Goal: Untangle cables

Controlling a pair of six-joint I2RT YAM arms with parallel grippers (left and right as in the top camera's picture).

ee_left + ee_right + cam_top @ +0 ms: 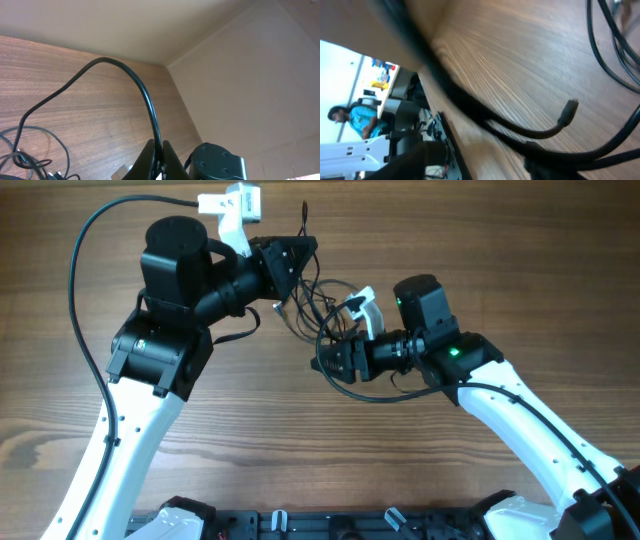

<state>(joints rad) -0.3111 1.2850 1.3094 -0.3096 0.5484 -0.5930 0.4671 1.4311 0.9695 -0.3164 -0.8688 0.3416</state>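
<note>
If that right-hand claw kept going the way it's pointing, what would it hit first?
Most likely the cables looped just ahead of the right gripper, then bare table; height is hard to judge.

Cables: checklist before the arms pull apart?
1. Left end effector closed on a cable: ok, the fingers pinch it.
2. Right end effector grip: cannot tell, its wrist view is blurred.
3. Tangle separated: not ok, loops overlap between the arms.
4. Loose plug tip located: ok, seen in the right wrist view.
5. Held cable slack: ok, it arcs and is not taut.
</note>
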